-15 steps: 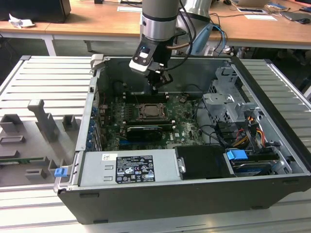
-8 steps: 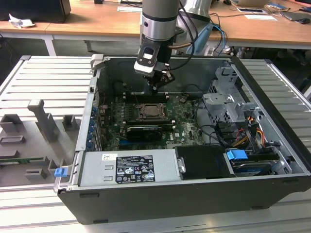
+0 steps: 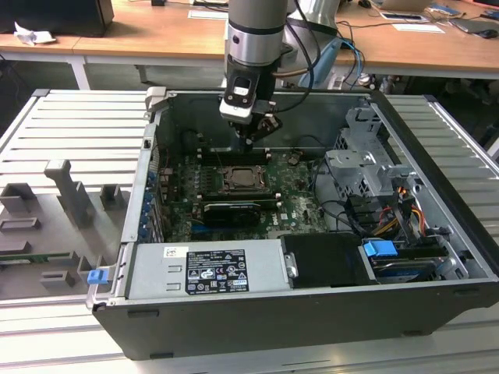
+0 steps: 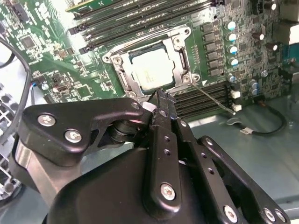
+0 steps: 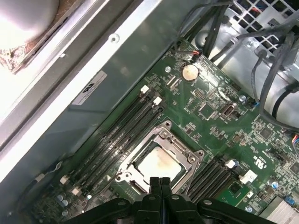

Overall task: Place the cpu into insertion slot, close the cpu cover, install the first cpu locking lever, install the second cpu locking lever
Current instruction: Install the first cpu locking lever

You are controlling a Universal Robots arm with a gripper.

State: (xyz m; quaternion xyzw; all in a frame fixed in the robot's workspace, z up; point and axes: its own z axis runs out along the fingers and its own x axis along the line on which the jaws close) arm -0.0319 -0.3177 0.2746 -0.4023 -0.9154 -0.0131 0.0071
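The cpu (image 4: 152,70) lies flat in the insertion slot (image 3: 236,181) on the green board, pale and square, seen in both wrist views (image 5: 159,163). The silvery cpu cover (image 4: 180,44) is down around it, framing the chip (image 5: 175,140). A thin metal lever rod (image 4: 215,99) sticks out sideways from one corner of the socket. My gripper (image 3: 251,136) hovers above the socket's far side, apart from it. Its black fingers are pressed together, shut on nothing, tips toward the socket edge (image 4: 161,95) (image 5: 160,179).
Black memory slots (image 5: 117,135) flank the socket on both sides. A large grey labelled box (image 3: 207,269) fills the case front. A metal drive cage (image 3: 366,167) and cables (image 3: 390,218) stand at the exterior view's right. Case walls (image 3: 148,179) enclose the board.
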